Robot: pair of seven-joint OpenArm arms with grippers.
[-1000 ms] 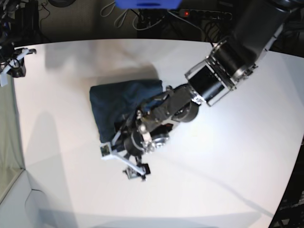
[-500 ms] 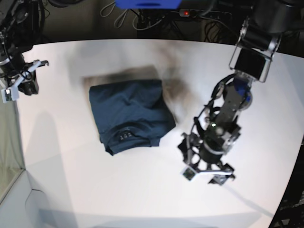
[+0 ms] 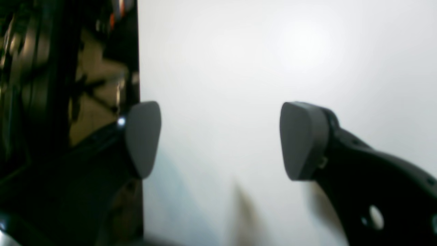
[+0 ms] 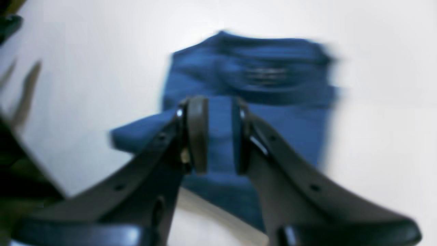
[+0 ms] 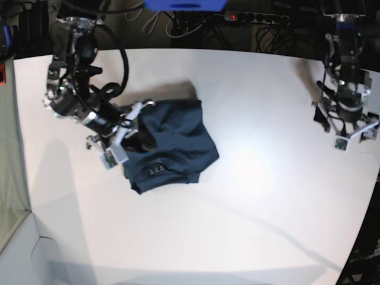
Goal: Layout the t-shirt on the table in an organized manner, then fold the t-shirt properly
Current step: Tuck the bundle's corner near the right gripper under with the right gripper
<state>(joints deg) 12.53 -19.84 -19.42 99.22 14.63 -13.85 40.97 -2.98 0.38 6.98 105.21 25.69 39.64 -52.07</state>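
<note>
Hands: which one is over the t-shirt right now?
The right hand, at the base view's left, nearly closed above the t-shirt. The left hand is wide open over bare table, far from the shirt.

Blue object (image 5: 185, 5): top edge, behind the far rim
Power strip (image 5: 256, 18): red light, cables beside

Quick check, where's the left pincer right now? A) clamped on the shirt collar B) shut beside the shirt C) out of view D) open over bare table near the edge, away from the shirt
D: the left pincer is spread wide over bare white table, far from the t-shirt.
</note>
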